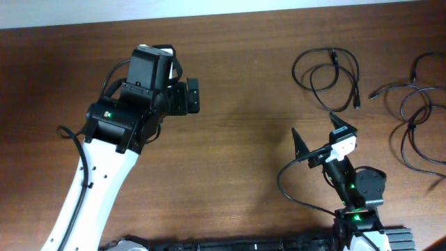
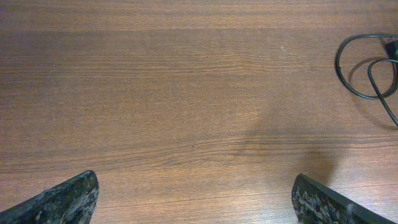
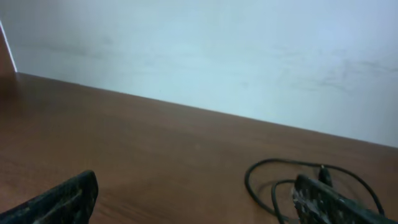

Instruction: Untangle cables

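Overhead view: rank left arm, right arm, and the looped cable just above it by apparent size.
1. left arm, biggest by far, though likely nearer the camera.
2. right arm.
3. looped cable, thin; its spread is smaller than the right arm's.

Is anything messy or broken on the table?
Nothing looks broken or spilled. Only the cables are messy: one black cable lies in loose, overlapping loops just beyond the right end effector, and a second bunch sprawls at the right edge of the table, partly out of the overhead view.
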Tool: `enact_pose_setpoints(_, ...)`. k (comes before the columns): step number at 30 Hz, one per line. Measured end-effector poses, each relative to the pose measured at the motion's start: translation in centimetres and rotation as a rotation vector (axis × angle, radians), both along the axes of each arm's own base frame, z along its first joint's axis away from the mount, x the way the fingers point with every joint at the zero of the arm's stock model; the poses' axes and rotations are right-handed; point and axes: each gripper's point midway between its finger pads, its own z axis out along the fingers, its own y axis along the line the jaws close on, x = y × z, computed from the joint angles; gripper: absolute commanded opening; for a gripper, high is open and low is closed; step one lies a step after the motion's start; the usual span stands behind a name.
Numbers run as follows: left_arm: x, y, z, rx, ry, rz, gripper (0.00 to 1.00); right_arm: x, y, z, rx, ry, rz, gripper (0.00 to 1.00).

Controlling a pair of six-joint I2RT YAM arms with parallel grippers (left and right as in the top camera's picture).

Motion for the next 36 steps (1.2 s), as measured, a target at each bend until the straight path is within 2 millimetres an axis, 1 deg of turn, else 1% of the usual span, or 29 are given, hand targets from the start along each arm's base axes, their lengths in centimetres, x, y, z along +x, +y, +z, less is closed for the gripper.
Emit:
enact_pose_setpoints(2,0.0,0.0,0.0,0.0,0.0,0.0,0.99,-0.2,0.0,0.3,0.0,-0.011,0.0,0.99)
enact_pose_setpoints(4,0.0,0.0,0.0,0.0,0.001,0.0,0.99,-0.4,0.0,-0.2,-0.001,0.013,-0.001,0.99)
enact_pose_setpoints(8,0.0,0.0,0.0,-0.001,-0.002,0.0,0.99,-1.5,-0.1,-2.2,-0.003,0.101,-0.006,0.99)
enact_pose_setpoints(9,0.0,0.0,0.0,0.0,-0.002,0.0,0.99,-1.8,-0.2,-1.8,-0.002,0.088,-0.008,0.99)
enact_pose_setpoints(11,0.0,0.0,0.0,0.001,0.001,0.0,0.99,-2.3,-0.5,-2.3,-0.003,0.106,-0.028,0.99)
enact_pose_setpoints(13,0.0,0.0,0.0,0.0,0.0,0.0,0.99,-2.5,-1.1,-3.6,-0.007,0.163,-0.063,0.99)
enact_pose_setpoints(14,0.0,0.0,0.0,-0.001,-0.002,0.0,0.99,-2.8,-1.6,-4.8,-0.01,0.208,-0.091,0.99)
enact_pose_setpoints(15,0.0,0.0,0.0,0.0,0.0,0.0,0.99,-2.9,-1.8,-5.1,-0.013,0.221,-0.108,0.99)
enact_pose_setpoints(17,0.0,0.0,0.0,0.0,0.0,0.0,0.99,-3.0,-2.4,-4.5,-0.014,0.193,-0.139,0.99)
enact_pose_setpoints(19,0.0,0.0,0.0,0.0,0.0,0.0,0.99,-3.2,-2.6,-3.0,-0.007,0.127,-0.153,0.99)
enact_pose_setpoints(21,0.0,0.0,0.0,0.0,0.0,0.0,0.99,-3.3,-2.7,-2.3,-0.004,0.096,-0.159,0.99)
enact_pose_setpoints(25,0.0,0.0,0.0,0.0,0.0,0.0,0.99,-3.2,-3.3,-2.5,-0.006,0.102,-0.194,0.99)
enact_pose_setpoints(30,0.0,0.0,0.0,0.0,0.0,0.0,0.99,-3.1,-5.7,-2.7,0.055,0.121,-0.334,0.99)
enact_pose_setpoints(36,0.0,0.0,0.0,0.0,0.0,0.0,0.99,-3.1,-6.1,-2.7,0.069,0.12,-0.359,0.99)
